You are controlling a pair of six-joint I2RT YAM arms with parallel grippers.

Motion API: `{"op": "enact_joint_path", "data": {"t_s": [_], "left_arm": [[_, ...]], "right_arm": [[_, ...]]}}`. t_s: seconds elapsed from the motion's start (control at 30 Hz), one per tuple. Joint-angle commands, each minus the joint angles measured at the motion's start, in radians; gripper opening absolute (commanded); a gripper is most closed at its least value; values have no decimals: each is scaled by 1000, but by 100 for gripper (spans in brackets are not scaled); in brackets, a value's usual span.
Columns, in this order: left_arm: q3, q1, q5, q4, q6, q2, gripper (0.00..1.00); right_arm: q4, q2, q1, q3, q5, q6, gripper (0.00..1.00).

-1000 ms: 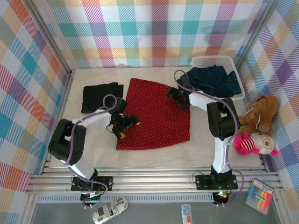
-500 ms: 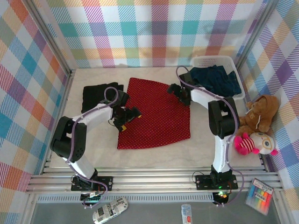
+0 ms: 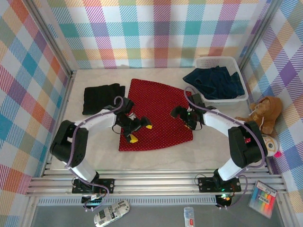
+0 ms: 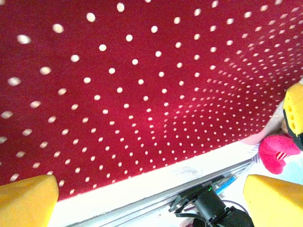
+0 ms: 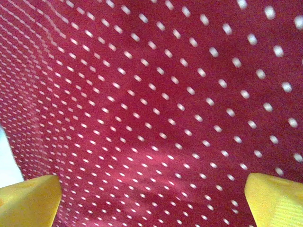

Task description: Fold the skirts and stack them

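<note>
Looking barely started: black skirt (image 3: 102, 97) folded on the bench (image 3: 156, 158) left of the left claw (image 3: 140, 132), red dotted skirt (image 3: 158, 111) flat beneath it and the right claw (image 3: 183, 115), both gaping wide and empty, denim skirts (image 3: 215, 81) heaped in the basket (image 3: 222, 60) beyond.

Lab cell; plaid walls (image 3: 156, 28); aluminium frame (image 3: 156, 183)

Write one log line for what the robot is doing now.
left pincer: open over red skirt | right pincer: open over red skirt | black skirt: left of red one
</note>
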Motion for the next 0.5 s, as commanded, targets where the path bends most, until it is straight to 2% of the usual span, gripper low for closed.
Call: {"op": "enact_joint_path", "data": {"t_s": [0.0, 0.1, 0.2, 0.33, 0.47], "left_arm": [[49, -7, -44, -9, 53, 62, 100], [83, -7, -239, -29, 82, 114, 100], [63, -7, -371, -23, 63, 138, 100], [24, -10, -353, 3, 40, 112, 100], [39, -10, -351, -37, 38, 22, 100]], "right_arm": [[12, 10, 6, -12, -30, 33, 99], [39, 42, 5, -30, 16, 52, 99], [33, 74, 1, -31, 97, 53, 99], [22, 59, -19, -40, 86, 46, 99], [-34, -40, -21, -57, 105, 43, 99]]}}
